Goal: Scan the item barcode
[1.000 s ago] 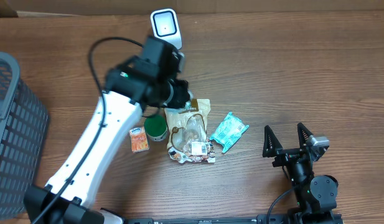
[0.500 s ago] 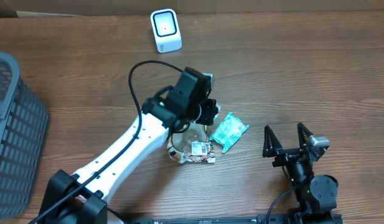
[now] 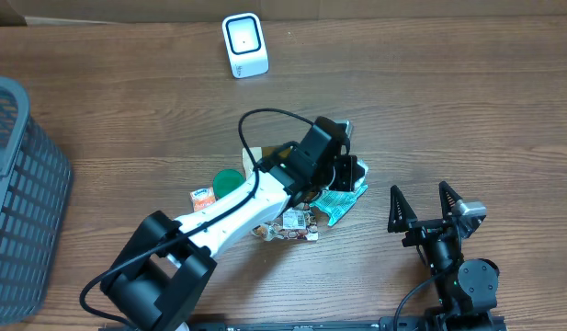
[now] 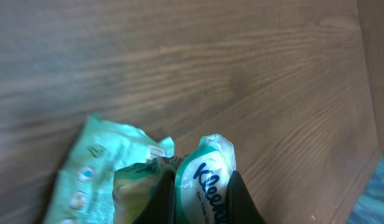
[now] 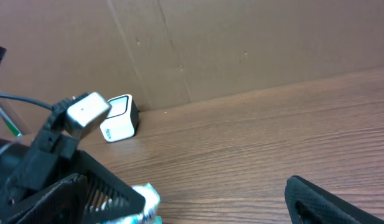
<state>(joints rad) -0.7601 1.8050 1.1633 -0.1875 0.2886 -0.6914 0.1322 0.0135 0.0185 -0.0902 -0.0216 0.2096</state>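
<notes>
Pinching one packet: one end effector; one scanner.

The scanner stands at the far side of the table, the basket at its left edge. Mid-table, left to right, lie a small box, a tub, a snack bag and the tissue pack, which is under the left gripper. The right gripper sits apart at the front right

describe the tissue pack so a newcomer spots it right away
Below the white scanner, find the clear snack bag mid-table. Just right of it is the teal tissue pack, under the left pincer. It is the only mint-green crinkly wrapper lying on the table.
</notes>
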